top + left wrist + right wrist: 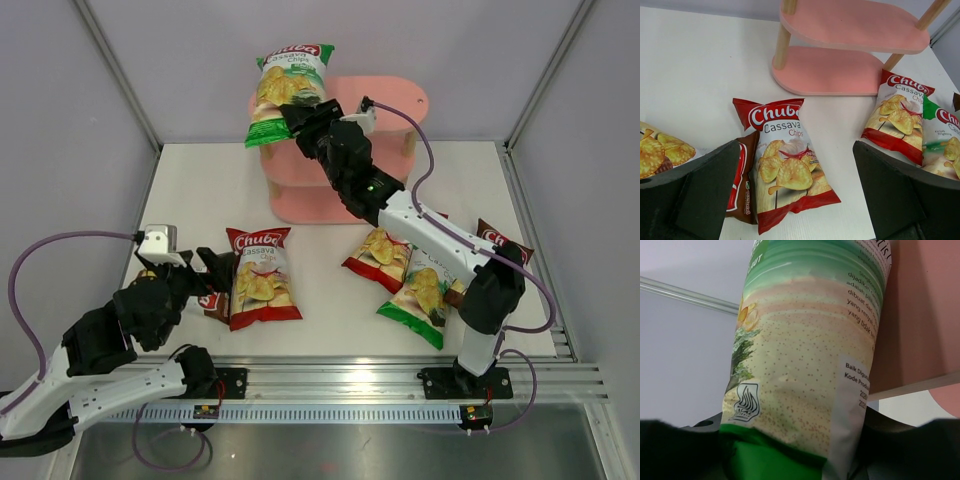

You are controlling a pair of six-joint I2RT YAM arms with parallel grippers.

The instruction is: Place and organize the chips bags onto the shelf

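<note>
On my far left, the left gripper (pixel 208 275) hangs with its jaws spread wide and nothing between them. It sits above a dark brown glossy chips bag (pixel 740 185) that is half tucked under a red glossy chips bag (pixel 262 278) lying flat on the white table (pixel 200 190).

Further right is the step in hand. The right gripper (pixel 305 118) is clamped on the lower end of a green glossy chips bag (pixel 290 90), holding it at the left end of the top board of the pink three-tier shelf (pixel 400 95). I can't tell whether the bag touches the board yet. As I judge it, the next move calls for settling the bag fully over the board before I let go. It overhangs the left end, so it could tip off.

To the right of the shelf, under my right arm, a second red bag (pixel 378 255), a second green bag (pixel 420 295) and another dark brown bag (pixel 500 240) wait, overlapping.
</note>
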